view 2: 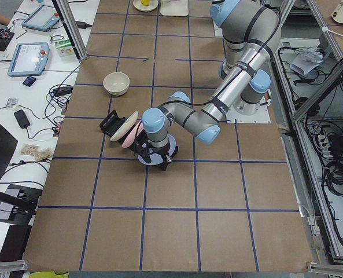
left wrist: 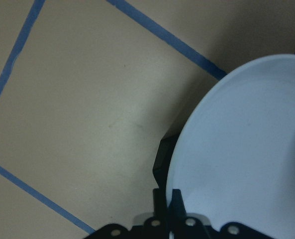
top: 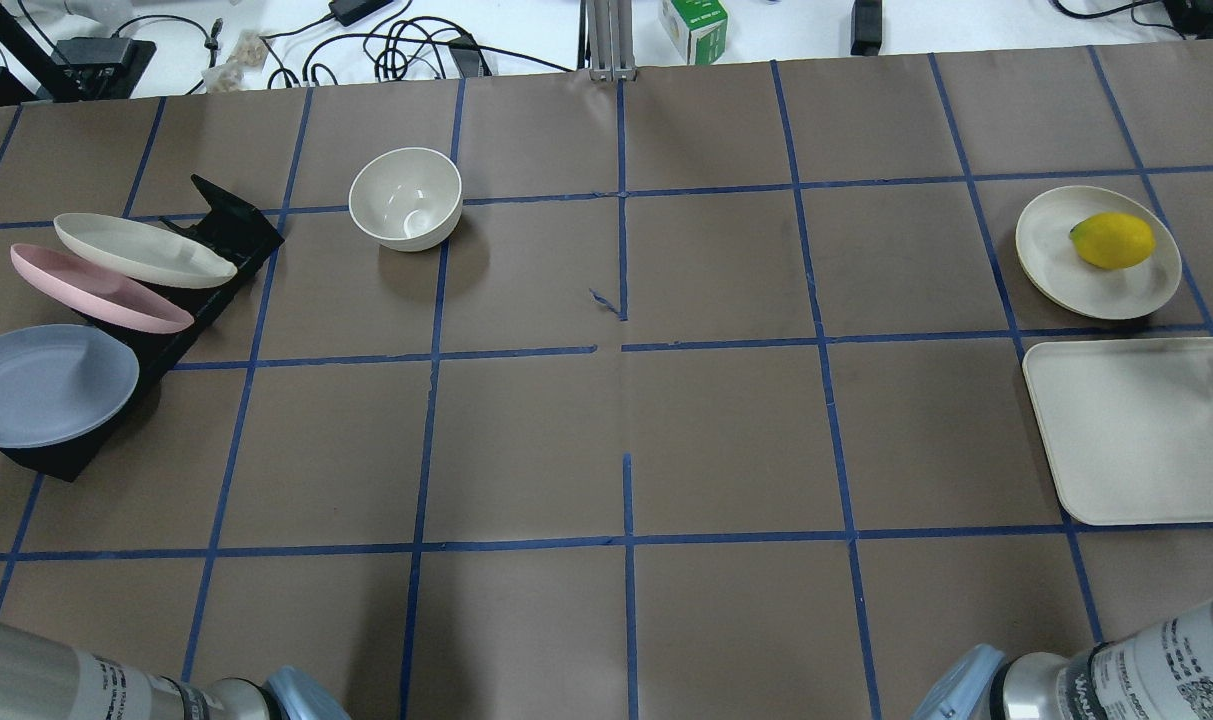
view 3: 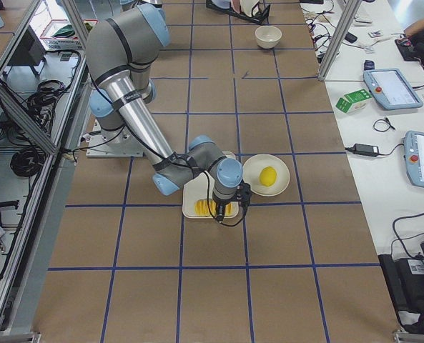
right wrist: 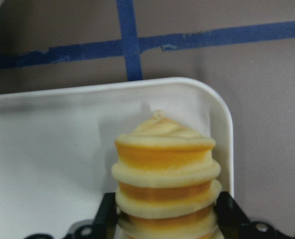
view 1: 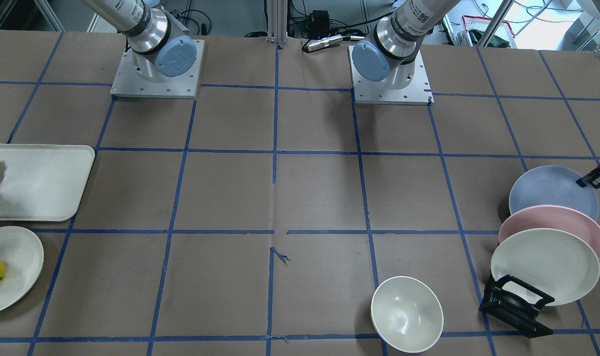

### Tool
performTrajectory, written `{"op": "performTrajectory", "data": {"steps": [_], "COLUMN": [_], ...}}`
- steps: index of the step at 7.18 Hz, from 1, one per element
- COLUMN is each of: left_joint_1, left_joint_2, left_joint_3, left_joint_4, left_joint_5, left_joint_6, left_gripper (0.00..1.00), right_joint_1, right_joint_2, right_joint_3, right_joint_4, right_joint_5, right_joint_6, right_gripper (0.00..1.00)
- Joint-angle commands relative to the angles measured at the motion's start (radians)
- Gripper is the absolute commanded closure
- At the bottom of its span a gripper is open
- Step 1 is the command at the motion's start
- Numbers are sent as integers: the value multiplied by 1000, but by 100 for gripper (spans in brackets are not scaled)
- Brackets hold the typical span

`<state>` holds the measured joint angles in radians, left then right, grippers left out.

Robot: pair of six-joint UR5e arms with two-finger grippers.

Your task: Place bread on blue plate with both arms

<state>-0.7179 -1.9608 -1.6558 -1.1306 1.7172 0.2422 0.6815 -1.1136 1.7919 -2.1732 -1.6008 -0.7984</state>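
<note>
The right gripper (right wrist: 167,215) has its 2 black jaws open on either side of the ridged, orange-and-pale-yellow striped bread loaf (right wrist: 164,169), at a corner of the white rectangular tray (right wrist: 48,149) on the overhead view's right edge. The left gripper (left wrist: 168,203) pinches the rim of the round, pale lavender-blue plate (left wrist: 246,149), lowest of 3 plates leaning in the black rack (top: 228,225) at that view's left.

We are holding our left arm (view 2: 238,75) bent low over the table, with the left gripper (left wrist: 168,199) pinching the blue plate (left wrist: 246,149) at its rim. Our right arm (view 3: 136,107) is hanging folded down likewise, with the right gripper (right wrist: 168,211) open around the bread's sides.
</note>
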Motion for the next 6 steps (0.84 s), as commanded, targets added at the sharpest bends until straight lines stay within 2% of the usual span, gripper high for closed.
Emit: {"op": "performTrajectory", "data": {"steps": [1, 3, 4, 5, 6], "left_joint_1": [0, -1, -15, -37, -119], "left_joint_2": [32, 126, 199, 270, 327], "left_joint_3": [58, 154, 143, 136, 116], "left_joint_4": [-122, -370, -441, -527, -547], "left_joint_5": [9, 56, 58, 50, 53], "left_joint_6": [3, 11, 8, -15, -90], "left_gripper": [100, 100, 100, 100, 100], "right_joint_1": [12, 35, 68, 122, 183], "right_joint_2": [-60, -93, -150, -216, -288], "right_joint_3": [1, -2, -2, -3, -3], "right_joint_4": [71, 73, 93, 172, 241], "right_joint_5": [10, 22, 21, 19, 22], "right_joint_6": [7, 8, 16, 72, 178], "right_gripper": [100, 100, 100, 100, 100]}}
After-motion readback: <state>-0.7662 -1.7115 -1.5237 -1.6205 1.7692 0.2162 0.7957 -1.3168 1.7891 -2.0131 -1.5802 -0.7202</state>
